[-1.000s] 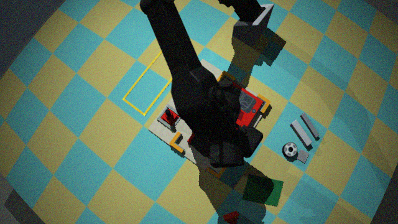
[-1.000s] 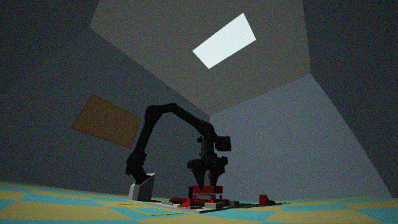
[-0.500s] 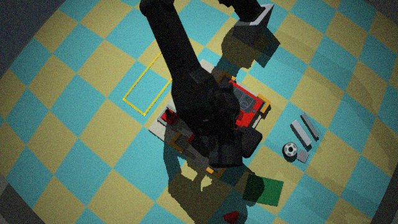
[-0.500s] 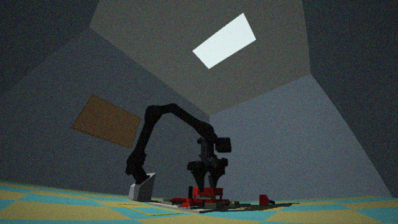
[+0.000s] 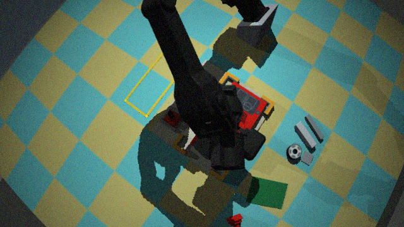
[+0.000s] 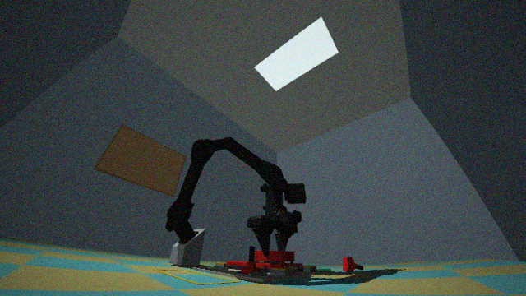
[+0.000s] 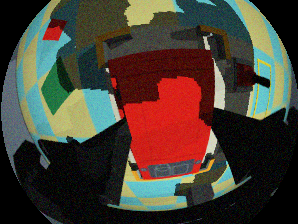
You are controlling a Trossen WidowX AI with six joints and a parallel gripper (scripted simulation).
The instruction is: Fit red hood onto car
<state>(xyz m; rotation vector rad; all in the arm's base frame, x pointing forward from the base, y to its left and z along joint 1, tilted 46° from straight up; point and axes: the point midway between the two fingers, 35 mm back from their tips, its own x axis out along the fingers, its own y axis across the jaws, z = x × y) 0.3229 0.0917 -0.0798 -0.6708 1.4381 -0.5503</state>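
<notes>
1. Left of the car, a thin yellow outline point(image 5: 148, 86) is drawn flat on the checkered table point(image 5: 63, 94), which has matte blue and yellow squares. Nothing stands inside the part of it that the arm leaves visible.

2. Close to the car's left end, a small red block point(image 5: 172, 117) sits in shadow; I cannot tell what it is.

3. In the middle is the car point(image 5: 267, 105), lying in its jig with orange corner pieces. The hood point(image 5: 250, 110), a red boxy shell with a flat roof, is over the car's deck. In the exterior view the hood point(image 6: 274, 256) looks level and low on the car.

4. The hand point(image 6: 271, 247) is pressed shut on the hood from above, with the dark fingers pointing down at its two sides. From the wrist view the hood point(image 7: 169, 119) fills the space between them.

5. I judge the fitting step is at its end or nearly so. The pegs and corner holes are hidden, so I cannot confirm that the hood is fully seated.

6. The next move calls for pressing straight down if needed, then opening the hand and lifting straight up, without dragging the hood.

7. Right of the car lie two grey bars point(image 5: 305, 135), a round wheel-like disc point(image 5: 294, 151) and a small grey square. Below the car is a flat green patch point(image 5: 268, 192).
</notes>
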